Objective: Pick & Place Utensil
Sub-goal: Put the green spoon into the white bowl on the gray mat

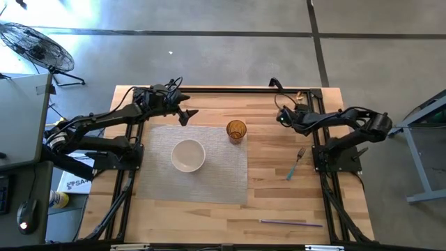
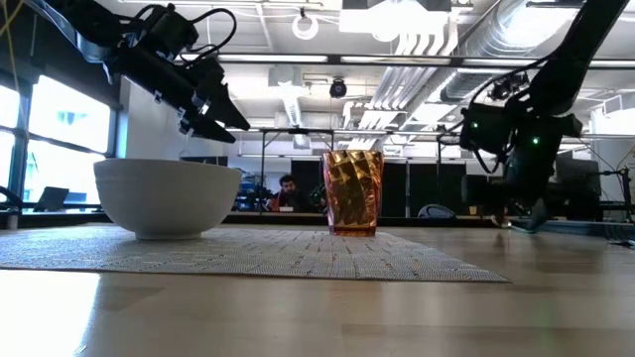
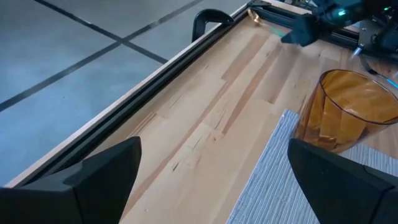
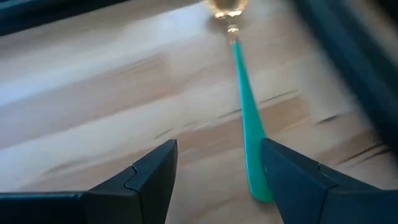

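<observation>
bowl (image 1: 188, 155), cup (image 1: 236, 130) on mat (image 1: 223, 183); both grippers (image 1: 187, 114) (image 1: 281, 117) open, empty.

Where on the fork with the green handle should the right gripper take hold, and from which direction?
Probably mid-handle, from straight above. The fork lies flat on the bare wood beside the right arm's base, its green handle long, thin and clear of other things. The open right gripper should set its fingers across the handle's width.

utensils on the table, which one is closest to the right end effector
The green-handled spoon, lying just below the right end effector; the purple utensil lies far off by the table's near edge.
</observation>
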Controlling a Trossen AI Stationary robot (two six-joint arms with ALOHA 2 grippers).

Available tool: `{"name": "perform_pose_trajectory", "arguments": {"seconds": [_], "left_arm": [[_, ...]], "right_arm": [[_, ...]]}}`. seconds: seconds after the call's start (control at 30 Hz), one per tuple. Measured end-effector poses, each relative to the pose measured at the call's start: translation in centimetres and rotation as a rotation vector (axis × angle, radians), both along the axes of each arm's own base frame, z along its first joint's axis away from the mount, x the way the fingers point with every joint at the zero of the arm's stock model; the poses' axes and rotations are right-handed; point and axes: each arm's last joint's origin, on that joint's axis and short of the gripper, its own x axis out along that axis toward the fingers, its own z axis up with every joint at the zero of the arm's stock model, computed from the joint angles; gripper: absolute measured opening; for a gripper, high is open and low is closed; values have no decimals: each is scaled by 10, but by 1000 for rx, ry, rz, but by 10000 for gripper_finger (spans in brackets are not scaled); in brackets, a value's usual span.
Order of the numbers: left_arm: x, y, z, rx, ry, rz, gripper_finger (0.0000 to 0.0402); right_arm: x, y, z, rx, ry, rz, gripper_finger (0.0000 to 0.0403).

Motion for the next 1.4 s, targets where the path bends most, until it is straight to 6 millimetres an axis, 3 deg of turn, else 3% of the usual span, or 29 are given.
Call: {"name": "perform_pose_trajectory", "arguments": {"seconds": [0.2, 0.33, 0.6, 0.93, 1.1, 1.4], "left_arm": [[0, 0, 0, 2, 0, 0, 399], [0, 0, 0, 2, 0, -1, 399], [0, 0, 0, 0, 0, 0, 399], [0, 0, 0, -2, 1, 0, 399], [0, 0, 0, -2, 1, 1, 399], [0, 0, 0, -2, 1, 1, 399]], "right_arm": [[24, 14, 13, 62, -99, 141, 224], [32, 22, 20, 40, -70, 163, 224], [36, 4, 20, -102, 47, 212, 224], [31, -26, 0, -13, 104, 319, 222], [32, -29, -1, -14, 103, 345, 192], [33, -30, -1, 1, 64, 354, 104]]}}
